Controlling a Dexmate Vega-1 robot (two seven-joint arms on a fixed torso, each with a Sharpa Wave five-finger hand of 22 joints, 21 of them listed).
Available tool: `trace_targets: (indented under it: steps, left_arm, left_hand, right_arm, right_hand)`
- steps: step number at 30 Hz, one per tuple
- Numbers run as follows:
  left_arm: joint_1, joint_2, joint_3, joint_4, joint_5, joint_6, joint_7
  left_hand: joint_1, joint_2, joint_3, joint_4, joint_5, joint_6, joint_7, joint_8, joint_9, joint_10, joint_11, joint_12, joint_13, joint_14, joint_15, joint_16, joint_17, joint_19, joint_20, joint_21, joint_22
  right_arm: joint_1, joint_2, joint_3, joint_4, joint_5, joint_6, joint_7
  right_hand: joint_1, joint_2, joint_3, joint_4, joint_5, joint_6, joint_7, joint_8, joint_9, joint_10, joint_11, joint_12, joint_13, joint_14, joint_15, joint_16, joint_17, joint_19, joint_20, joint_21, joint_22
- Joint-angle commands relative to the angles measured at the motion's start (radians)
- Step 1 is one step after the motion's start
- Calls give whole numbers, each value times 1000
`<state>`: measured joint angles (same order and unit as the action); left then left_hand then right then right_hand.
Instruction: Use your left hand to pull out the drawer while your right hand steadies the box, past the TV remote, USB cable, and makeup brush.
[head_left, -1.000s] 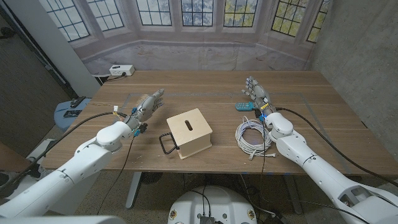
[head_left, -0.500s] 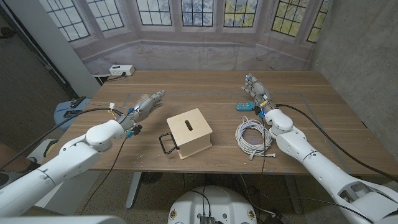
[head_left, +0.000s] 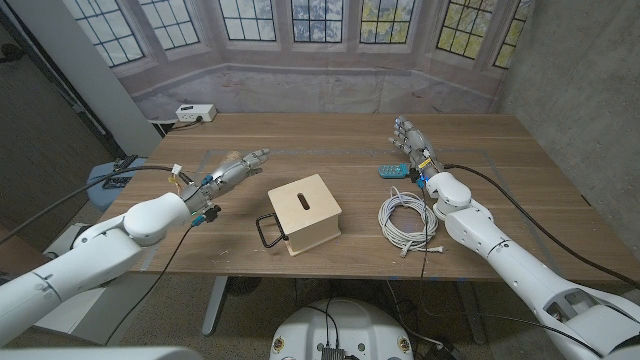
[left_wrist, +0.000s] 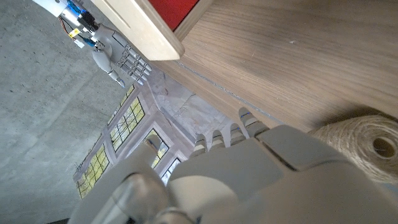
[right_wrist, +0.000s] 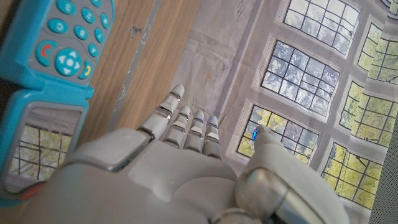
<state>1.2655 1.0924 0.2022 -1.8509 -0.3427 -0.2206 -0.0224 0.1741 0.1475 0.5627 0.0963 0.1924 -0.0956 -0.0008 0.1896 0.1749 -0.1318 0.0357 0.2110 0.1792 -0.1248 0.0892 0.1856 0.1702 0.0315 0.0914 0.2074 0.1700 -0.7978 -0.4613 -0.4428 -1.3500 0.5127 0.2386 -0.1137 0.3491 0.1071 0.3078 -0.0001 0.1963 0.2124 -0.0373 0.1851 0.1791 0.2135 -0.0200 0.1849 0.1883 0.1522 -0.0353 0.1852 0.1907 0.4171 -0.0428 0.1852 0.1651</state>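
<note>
The head view looks down from above over the whole table (head_left: 330, 135), facing the windows behind it, with both arms coming in from the bottom corners. The left wrist view sits close behind the left hand (left_wrist: 249, 180), low over the wood and turned over; it shares the box (head_left: 305, 213) (left_wrist: 140, 25) and the right hand (head_left: 410, 145) (left_wrist: 121, 59) with the head view. The right wrist view, close behind its hand (right_wrist: 180, 168), shares the remote (head_left: 394, 171) (right_wrist: 53, 81).
</note>
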Motion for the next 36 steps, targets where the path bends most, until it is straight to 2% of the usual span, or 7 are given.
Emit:
trace_targets:
  steps: [1, 8, 12, 16, 25, 36]
  left_arm:
    - [97, 55, -67, -23, 154, -78, 52]
    - [180, 73, -132, -43, 257, -103, 89]
    - [222, 65, -171, -56, 324, -105, 112]
    - [239, 47, -191, -50, 365, -132, 110]
    - [275, 19, -245, -52, 447, -190, 80]
    - [330, -20, -320, -73, 480, -263, -17]
  left_hand:
    - [4, 6, 9, 1, -3, 8, -3, 6, 1, 4, -2, 4, 4, 7, -1, 3, 3, 10, 3, 7, 4]
    - [-1, 6, 9, 5, -3, 10, -5, 4, 2, 7, -7, 4, 4, 14, -7, 4, 3, 19, 0, 8, 4]
    - [-3, 5, 8, 7, -3, 10, -6, 3, 2, 9, -8, 4, 5, 18, -10, 4, 4, 26, -6, 9, 4]
    - [-5, 6, 8, 10, -2, 12, -7, 3, 2, 13, -11, 4, 5, 21, -9, 4, 4, 35, -4, 11, 4]
    - [-10, 5, 8, 14, -2, 17, -11, 2, 2, 23, -19, 6, 5, 35, -17, 6, 4, 48, -8, 12, 4]
    - [-17, 4, 9, 20, -1, 42, -11, 7, 3, 46, -34, 11, 6, 62, -27, 9, 4, 71, -9, 14, 4]
  right_arm:
    - [-14, 3, 4, -9, -8, 15, -20]
    - [-26, 4, 8, -21, -10, 21, -35]
    - [-31, 7, 11, -21, -12, 31, -42]
    - [-36, 10, 12, -22, -15, 36, -50]
    - [-42, 11, 13, -30, -23, 38, -64]
    - [-75, -7, 28, -76, -25, 29, -91]
  right_hand:
    - [9, 3, 1, -8, -2, 0, 4, 4, 4, -1, -2, 5, 3, -5, -31, 6, 3, -5, 3, 4, 6]
    - [10, 4, 1, -10, -2, 0, 4, 5, 4, 0, -2, 6, 3, -5, -31, 7, 3, -5, 3, 4, 6]
    - [10, 6, 3, -11, -2, 0, 4, 5, 4, 1, 3, 7, 3, -6, -31, 7, 3, -6, 4, 4, 6]
    - [11, 8, 4, -13, -3, 2, 4, 5, 4, 1, -1, 7, 3, -6, -31, 8, 3, -5, 1, 4, 6]
    - [16, 10, 6, -18, -3, 4, 4, 6, 4, 2, -1, 7, 3, -6, -32, 9, 3, -5, -1, 5, 6]
    - [19, 13, 6, -24, -4, 4, 4, 6, 4, 2, 1, 7, 3, -6, -32, 11, 4, -6, -3, 5, 6]
